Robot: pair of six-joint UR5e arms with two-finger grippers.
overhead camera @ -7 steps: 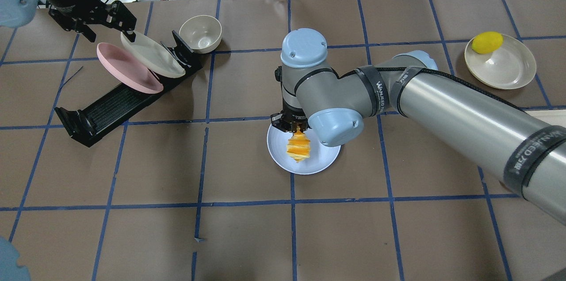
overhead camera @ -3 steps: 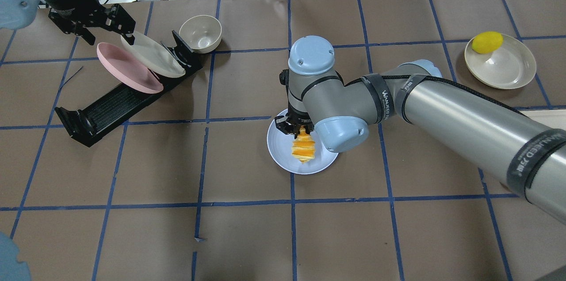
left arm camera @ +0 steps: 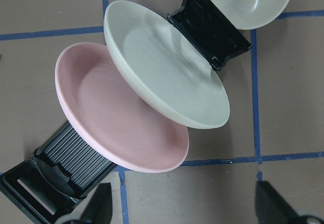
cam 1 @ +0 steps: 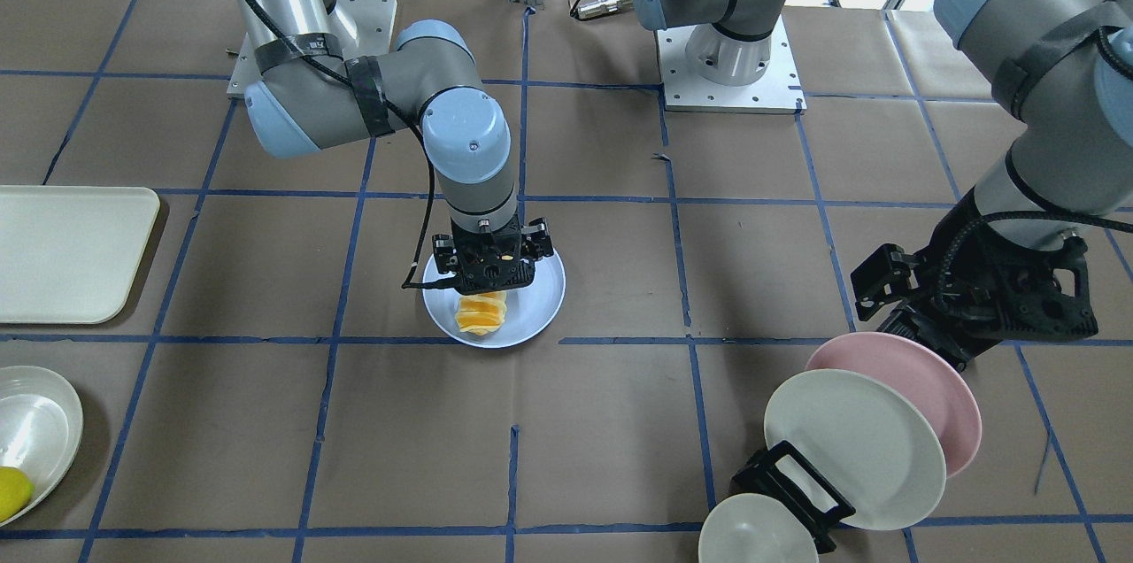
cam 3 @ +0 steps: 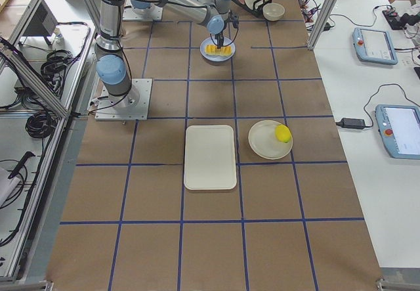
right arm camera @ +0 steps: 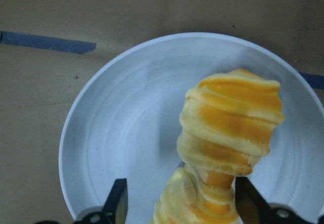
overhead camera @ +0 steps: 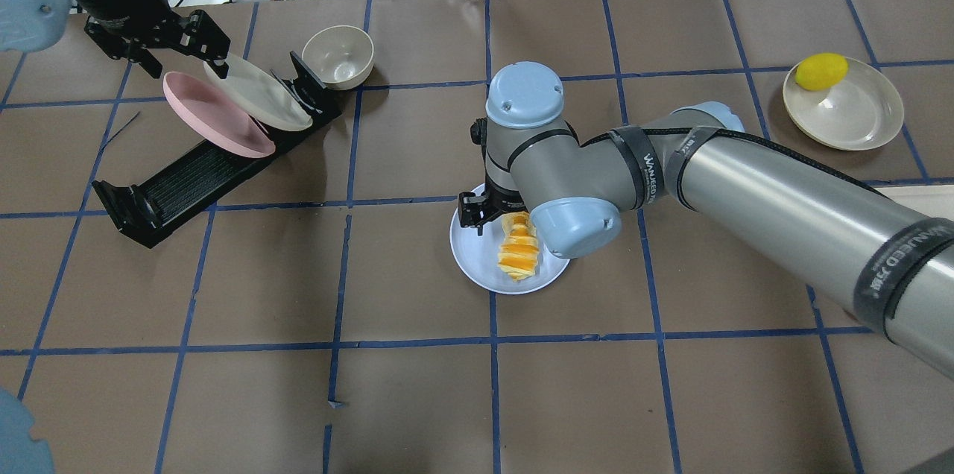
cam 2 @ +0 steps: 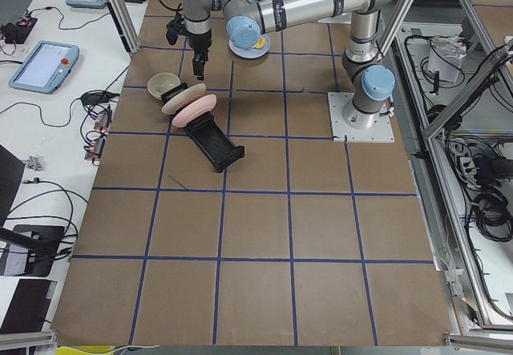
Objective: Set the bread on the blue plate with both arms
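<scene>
The bread (overhead camera: pixel 519 250) rests on the blue plate (overhead camera: pixel 477 258) at the table's middle, one end still between my right gripper's fingers. My right gripper (overhead camera: pixel 498 219) hovers low over the plate's far side. In the right wrist view the bread (right arm camera: pixel 228 133) stands between the two fingers (right arm camera: pixel 117 201), which are spread with a gap on one side, over the blue plate (right arm camera: pixel 126 133). My left gripper (overhead camera: pixel 186 57) is open and empty above the racked plates at the far left; its spread fingertips (left arm camera: pixel 101 206) show in the left wrist view.
A black dish rack (overhead camera: pixel 186 176) holds a pink plate (overhead camera: pixel 212 116) and a cream plate (overhead camera: pixel 257 90), with a cream bowl (overhead camera: pixel 339 57) beside it. A cream plate (overhead camera: pixel 850 112) with a yellow lemon (overhead camera: pixel 821 71) sits far right. A cream tray (cam 1: pixel 71 253) lies near the right arm's side.
My right arm shifted slightly right over the plate. The bread still has one end between the right gripper's fingers and lies about where it was on the plate. The left gripper barely moved.
</scene>
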